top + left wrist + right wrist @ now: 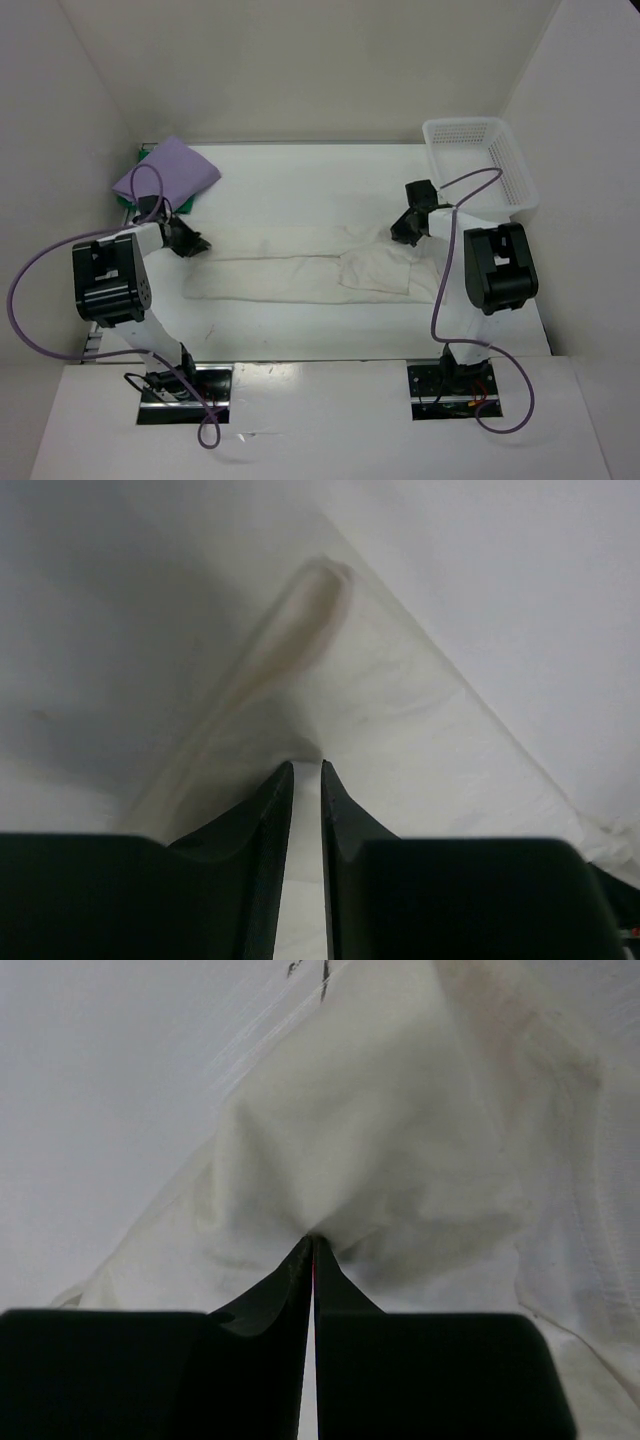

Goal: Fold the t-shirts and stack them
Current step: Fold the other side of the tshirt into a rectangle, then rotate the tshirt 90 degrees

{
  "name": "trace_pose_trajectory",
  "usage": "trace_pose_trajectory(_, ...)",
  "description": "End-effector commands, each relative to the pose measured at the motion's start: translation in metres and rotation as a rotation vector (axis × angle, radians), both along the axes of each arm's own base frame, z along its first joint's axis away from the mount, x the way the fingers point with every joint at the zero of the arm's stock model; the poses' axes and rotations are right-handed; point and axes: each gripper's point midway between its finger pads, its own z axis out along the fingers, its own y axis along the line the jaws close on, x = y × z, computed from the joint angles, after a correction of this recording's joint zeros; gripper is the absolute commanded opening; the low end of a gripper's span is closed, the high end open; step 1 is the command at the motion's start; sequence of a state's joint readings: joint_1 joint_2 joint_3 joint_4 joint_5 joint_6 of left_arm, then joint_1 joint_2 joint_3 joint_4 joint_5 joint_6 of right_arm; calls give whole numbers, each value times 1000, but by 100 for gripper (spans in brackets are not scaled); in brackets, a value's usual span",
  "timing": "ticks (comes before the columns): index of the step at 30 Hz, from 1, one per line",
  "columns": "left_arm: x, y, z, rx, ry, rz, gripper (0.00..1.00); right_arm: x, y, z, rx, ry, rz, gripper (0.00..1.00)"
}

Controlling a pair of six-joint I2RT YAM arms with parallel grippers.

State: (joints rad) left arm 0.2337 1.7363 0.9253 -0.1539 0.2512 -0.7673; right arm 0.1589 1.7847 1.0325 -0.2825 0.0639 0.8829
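Wrist views show left fingers (262, 825) slightly apart and empty, and right fingers (275, 1290) pinched on the cream-white t-shirt (380, 1140).

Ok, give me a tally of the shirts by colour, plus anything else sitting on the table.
purple shirt: 1
green shirt: 1 (mostly hidden under the purple one)
cream shirt: 1
basket: 1
Total: 4
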Motion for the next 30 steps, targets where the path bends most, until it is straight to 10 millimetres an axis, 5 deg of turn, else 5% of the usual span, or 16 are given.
trace_pose_trajectory(1,-18,22,-13,-20,46,67,25,-9,-24,-4,-13,16,-106,6)
trace_pose_trajectory(5,-17,41,-5,8,31,115,25,-12,-26,4,-14,3,-119,6)
trace_pose_trajectory(8,-10,35,10,-24,-13,100,26,3,-5,41,27,-88,-50,7)
trace_pose_trajectory(11,12,32,54,-30,-116,77,26,14,25,83,20,-184,20,12)
trace_pose_trajectory(15,39,6,108,52,-230,-38,27,2,62,91,49,-189,126,11)
trace_pose_trajectory(19,45,-35,141,112,-312,-169,27,-32,102,65,91,-128,211,6)
trace_pose_trajectory(24,38,-64,170,148,-397,-253,19,-54,117,16,86,-11,255,2)
trace_pose_trajectory(28,24,-81,188,153,-433,-301,11,-34,131,1,78,-3,274,2)
trace_pose_trajectory(29,23,-81,193,154,-443,-300,11,-17,140,9,84,-39,284,0)
trace_pose_trajectory(30,20,-85,193,152,-446,-311,10,-13,144,-8,80,-3,288,0)
